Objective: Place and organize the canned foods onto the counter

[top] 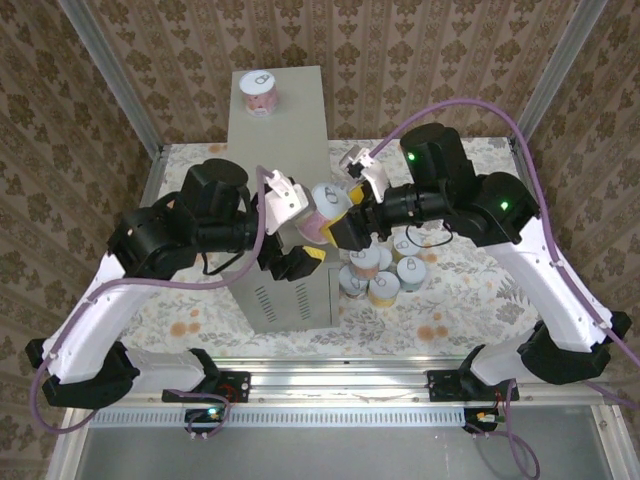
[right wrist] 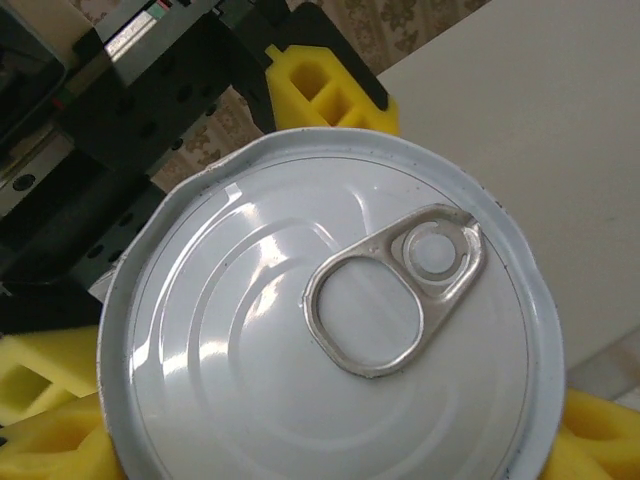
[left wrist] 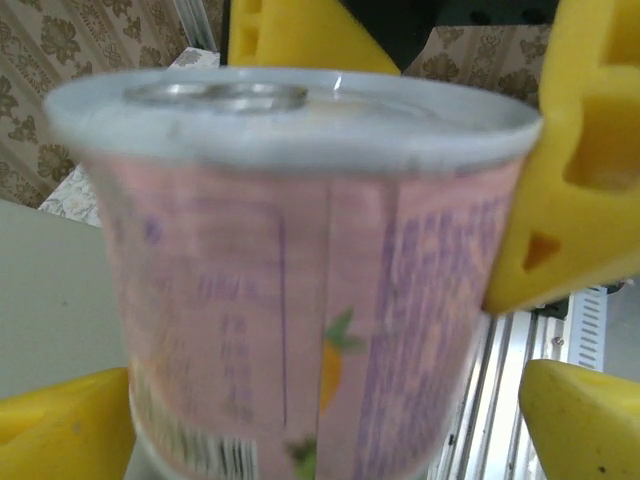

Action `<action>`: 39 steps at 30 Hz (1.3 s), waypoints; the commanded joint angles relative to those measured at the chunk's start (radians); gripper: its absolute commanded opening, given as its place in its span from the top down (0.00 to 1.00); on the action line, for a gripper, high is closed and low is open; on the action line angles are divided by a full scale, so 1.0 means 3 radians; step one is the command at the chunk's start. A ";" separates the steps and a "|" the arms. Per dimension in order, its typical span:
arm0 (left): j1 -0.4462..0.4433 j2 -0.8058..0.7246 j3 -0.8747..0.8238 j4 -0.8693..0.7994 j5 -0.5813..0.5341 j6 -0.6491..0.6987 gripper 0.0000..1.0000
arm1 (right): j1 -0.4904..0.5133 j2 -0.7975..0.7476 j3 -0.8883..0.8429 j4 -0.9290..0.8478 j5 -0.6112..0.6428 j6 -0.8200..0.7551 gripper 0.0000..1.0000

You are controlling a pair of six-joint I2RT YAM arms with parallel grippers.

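Reaching across the front half of the counter (top: 283,135) from its left side, the left arm (top: 170,235) is bent at the elbow, with its wrist level above the counter top. The right arm (top: 480,205) comes in from the counter's right side, also bent at the elbow, and its wrist turns toward the counter. The two grippers meet face to face above the counter's right edge.

The right gripper (top: 345,205) is clamped on a pink can (top: 325,215). In the right wrist view, its yellow fingers (right wrist: 40,400) press against the can (right wrist: 330,330) from both sides below the white pull-tab lid. The can is held clear of the counter top and tilted, with its lid facing the right gripper's wrist.

The left gripper (top: 312,232) is spread wide around the same can. In the left wrist view, one yellow finger (left wrist: 60,430) lies at the label's lower left, and the other stands apart from the can (left wrist: 300,280) with a visible gap. It grips nothing.

A second pink can (top: 259,92) stands upright at the far end of the counter top. A cluster of cans (top: 380,275) stands just beside the counter's right wall on the floral surface (top: 450,310).
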 commanded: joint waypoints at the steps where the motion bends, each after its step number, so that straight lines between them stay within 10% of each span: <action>1: -0.0053 -0.0092 -0.0059 0.0140 -0.0139 0.0115 0.07 | 0.0055 0.0023 0.0126 0.0159 -0.0160 0.0053 0.34; 13: -0.0051 -0.0377 -0.0429 0.0402 -0.0225 0.0103 0.43 | 0.0135 -0.0040 -0.0068 0.0490 -0.0047 0.0188 0.28; 39: 0.0244 -0.0856 -0.0972 0.0924 -0.0048 -0.0096 0.48 | 0.0367 -0.0131 -0.0670 0.1342 0.0369 0.0533 0.08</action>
